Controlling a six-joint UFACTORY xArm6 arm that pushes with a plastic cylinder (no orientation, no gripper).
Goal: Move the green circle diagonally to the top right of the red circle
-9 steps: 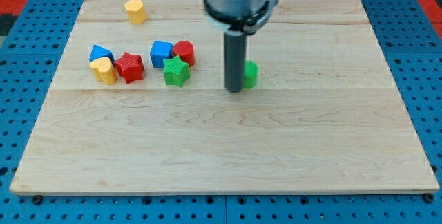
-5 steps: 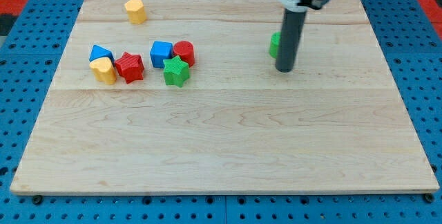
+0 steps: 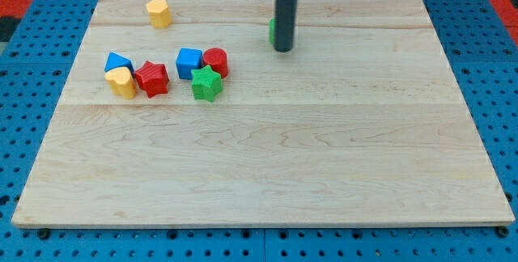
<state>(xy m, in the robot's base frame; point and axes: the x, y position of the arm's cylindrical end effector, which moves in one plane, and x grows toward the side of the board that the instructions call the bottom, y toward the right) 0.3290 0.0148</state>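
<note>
The green circle (image 3: 273, 31) lies near the view's top, mostly hidden behind my rod; only its left edge shows. My tip (image 3: 283, 49) rests on the board against the green circle's right and lower side. The red circle (image 3: 215, 61) sits to the lower left of the green circle, touching a blue block (image 3: 189, 63) on its left, with a green star (image 3: 206, 83) just below them.
A red star (image 3: 151, 78), a yellow heart (image 3: 122, 82) and a blue triangle (image 3: 118, 62) cluster at the view's left. A yellow block (image 3: 159, 12) lies at the top left. The wooden board (image 3: 267, 173) ends in a blue pegboard surround.
The green circle has been pushed up and then left, from mid-board to near the top. My tip swung right, then left with it. The other blocks have not moved.
</note>
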